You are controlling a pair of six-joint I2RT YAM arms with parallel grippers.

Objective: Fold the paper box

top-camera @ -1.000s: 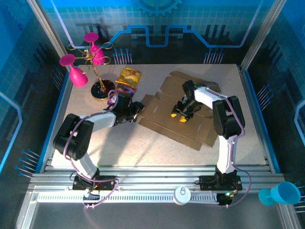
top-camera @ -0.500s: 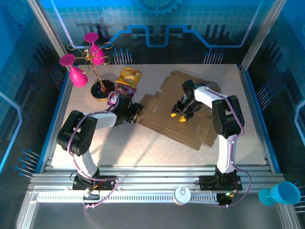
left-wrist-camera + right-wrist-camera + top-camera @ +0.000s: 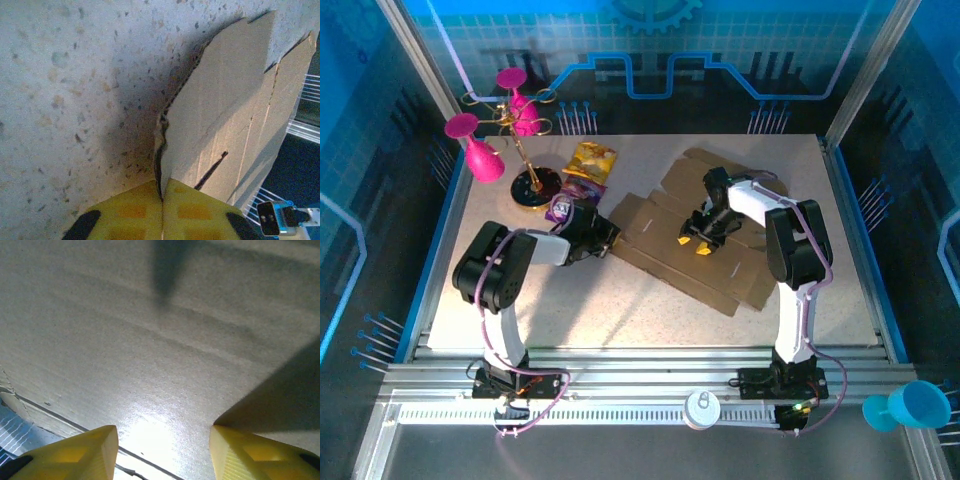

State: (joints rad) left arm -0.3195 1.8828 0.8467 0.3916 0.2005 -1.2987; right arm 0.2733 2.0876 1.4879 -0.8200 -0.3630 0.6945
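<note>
Shows the plain brown, flat cardboard paper box (image 3: 665,255) spread unfolded on the speckled pale table (image 3: 570,300), right of centre, with flaps splayed toward the far and near edges.

Has the left gripper (image 3: 608,238) low at the box's left-hand flap. From the left wrist, reads as clenched: yellow pads (image 3: 132,210) pressed together, with the ragged cardboard edge (image 3: 225,125) running straight into the seam between them, so probably pinching that flap's rim. Hints at a slightly lifted flap as well, given the dark shadow beneath it on the tabletop. Looks like a hold taken for raising the flap along its crease.

Puts the right gripper (image 3: 694,246) down over the middle panel, jaws released and apart, nothing between them. From the right wrist, gives two yellow fingertips (image 3: 95,445) spread wide over bare cardboard, with a crease line passing just beside the left one. Most likely serves as a hold-down, pinning the base so the sheet neither slides nor rises while the other side pulls. Cannot tell whether the tips truly press or merely hover just above.

Leaves the crumpled yellow snack packet (image 3: 592,158) and the gold stand with pink glasses (image 3: 525,150) at the far left, apart from the box and clear of the fold.

Counts as early in the task: no wall upright yet.
</note>
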